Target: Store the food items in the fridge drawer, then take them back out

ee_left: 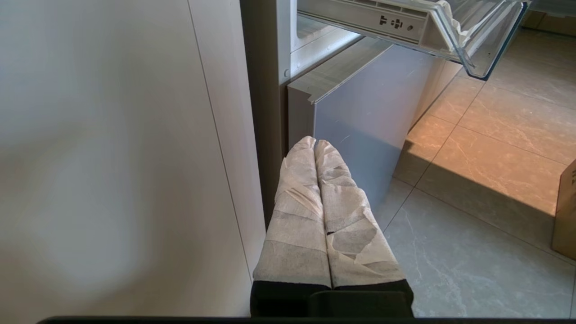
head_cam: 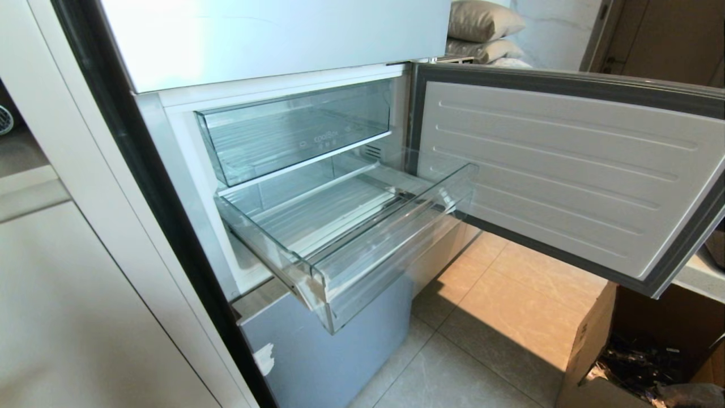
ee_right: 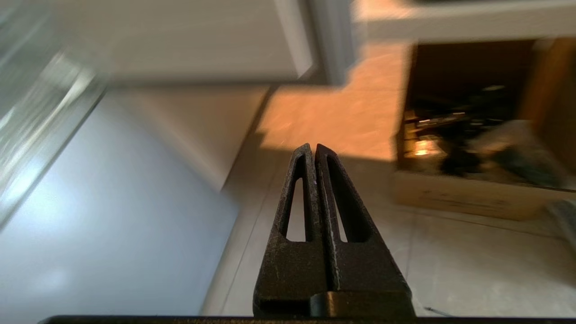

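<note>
Head view shows the wide, shallow transparent plastic fridge drawer [head_cam: 362, 238] pulled out under the clear "coolBox" drawer [head_cam: 294, 133], beside the open white fridge door [head_cam: 566, 170]. The tape-wrapped left hand [ee_left: 315, 143] is clenched, low by the grey lower panel [ee_left: 369, 117]. The black right hand [ee_right: 313, 147] is clenched, holding nothing, above the tiled floor [ee_right: 472, 270] near a cardboard box [ee_right: 477, 198].

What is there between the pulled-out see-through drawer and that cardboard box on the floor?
Only bare tiled floor, part sunlit, part shaded, as the head view shows. The fridge drawer juts out above it; the cardboard box stands further right, under the open door.
</note>
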You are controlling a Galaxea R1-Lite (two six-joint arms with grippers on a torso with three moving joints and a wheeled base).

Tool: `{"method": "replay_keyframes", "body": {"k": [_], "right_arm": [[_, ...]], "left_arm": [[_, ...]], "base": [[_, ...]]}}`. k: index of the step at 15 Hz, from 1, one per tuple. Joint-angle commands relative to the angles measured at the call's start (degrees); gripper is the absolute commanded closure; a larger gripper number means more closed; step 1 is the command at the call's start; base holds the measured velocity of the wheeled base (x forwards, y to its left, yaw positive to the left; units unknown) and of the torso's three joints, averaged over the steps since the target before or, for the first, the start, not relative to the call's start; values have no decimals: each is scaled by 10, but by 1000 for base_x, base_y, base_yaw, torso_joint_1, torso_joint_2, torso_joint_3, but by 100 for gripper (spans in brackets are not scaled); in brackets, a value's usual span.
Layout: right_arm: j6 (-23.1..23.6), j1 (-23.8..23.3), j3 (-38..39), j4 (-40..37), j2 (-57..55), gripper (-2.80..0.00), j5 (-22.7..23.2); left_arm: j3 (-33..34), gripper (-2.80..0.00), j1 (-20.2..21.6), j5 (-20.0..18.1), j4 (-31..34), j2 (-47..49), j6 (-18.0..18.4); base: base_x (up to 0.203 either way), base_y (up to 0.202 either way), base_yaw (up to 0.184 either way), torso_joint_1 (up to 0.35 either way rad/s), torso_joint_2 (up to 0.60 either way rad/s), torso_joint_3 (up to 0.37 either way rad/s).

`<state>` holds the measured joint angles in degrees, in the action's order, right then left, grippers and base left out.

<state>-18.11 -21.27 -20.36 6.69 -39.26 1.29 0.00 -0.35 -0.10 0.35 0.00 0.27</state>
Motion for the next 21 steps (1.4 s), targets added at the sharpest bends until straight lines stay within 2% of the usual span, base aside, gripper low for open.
{"method": "replay_keyframes", "body": {"k": [1, 2, 3, 6, 10, 19, 21], "right_arm": [[-5, -120, -44, 49, -165, 0, 26], [0, -165, -65, 74, -209, -117, 47], [13, -196, -83, 93, -248, -280, 64], [63, -245, -101, 160, -336, -280, 84], [94, -259, -127, 257, -447, -280, 78], [118, -284, -220, 305, -603, -280, 60], [122, -284, -249, 320, -639, -280, 40]], "left_arm": [[0, 0, 0, 0, 0, 0, 0], [0, 0, 0, 0, 0, 0, 0], [0, 0, 0, 0, 0, 0, 0], [0, 0, 0, 0, 0, 0, 0], [0, 0, 0, 0, 0, 0, 0], [0, 0, 0, 0, 0, 0, 0], [0, 0, 0, 0, 0, 0, 0]], "base": [[0, 0, 0, 0, 0, 0], [0, 0, 0, 0, 0, 0], [0, 0, 0, 0, 0, 0], [0, 0, 0, 0, 0, 0], [0, 0, 0, 0, 0, 0], [0, 0, 0, 0, 0, 0], [0, 0, 0, 0, 0, 0]]}}
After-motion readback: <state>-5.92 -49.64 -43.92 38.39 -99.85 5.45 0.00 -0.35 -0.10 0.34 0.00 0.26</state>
